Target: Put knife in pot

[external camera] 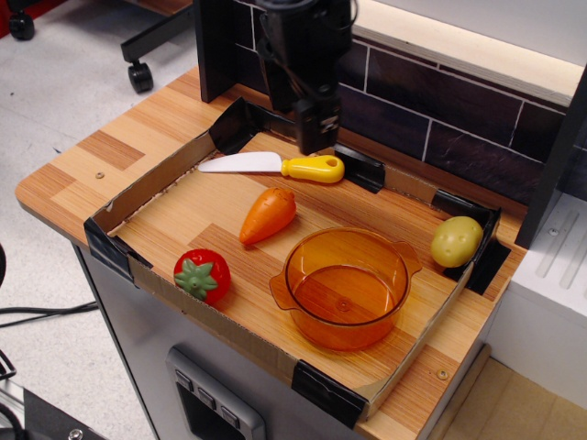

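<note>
The knife [273, 165] lies flat at the back of the cardboard tray, white blade pointing left and yellow handle to the right. The amber pot [347, 286] stands upright and empty at the tray's front right. My gripper [316, 139] hangs just above and behind the knife's yellow handle. It is turned so I see its fingers edge-on, one behind the other. It holds nothing and does not touch the knife.
An orange toy carrot [268, 215] lies between knife and pot. A toy strawberry [202, 275] sits at the front left and a potato [456, 241] at the right. Low cardboard tray walls [147, 188] ring the toys; a dark tiled wall [440, 119] stands behind.
</note>
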Motion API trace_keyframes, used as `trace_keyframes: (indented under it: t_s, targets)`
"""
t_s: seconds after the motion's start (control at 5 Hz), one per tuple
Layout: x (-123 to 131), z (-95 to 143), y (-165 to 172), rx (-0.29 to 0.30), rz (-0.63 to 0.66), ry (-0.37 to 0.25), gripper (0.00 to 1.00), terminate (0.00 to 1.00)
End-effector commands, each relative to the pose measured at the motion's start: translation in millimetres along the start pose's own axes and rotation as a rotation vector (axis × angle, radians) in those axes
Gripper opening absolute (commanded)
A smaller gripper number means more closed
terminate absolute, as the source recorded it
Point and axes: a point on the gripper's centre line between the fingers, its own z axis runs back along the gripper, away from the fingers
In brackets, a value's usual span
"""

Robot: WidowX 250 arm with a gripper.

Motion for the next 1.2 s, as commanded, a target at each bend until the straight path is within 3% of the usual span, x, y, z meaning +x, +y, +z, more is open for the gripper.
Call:
trace_keyframes:
  t_s: [0.0, 0.2, 1.0]
  targets:
    - [19.9, -20.3, 10.4, -0.007, -0.129, -0.064, 1.0, 0.0]
    - [26.4, -25.1, 20.2, -0.027, -0.089, -0.08, 1.0, 0.0]
    - [27.4, -64.0, 21.9, -0.062, 0.02, 0.017, 1.0, 0.0]
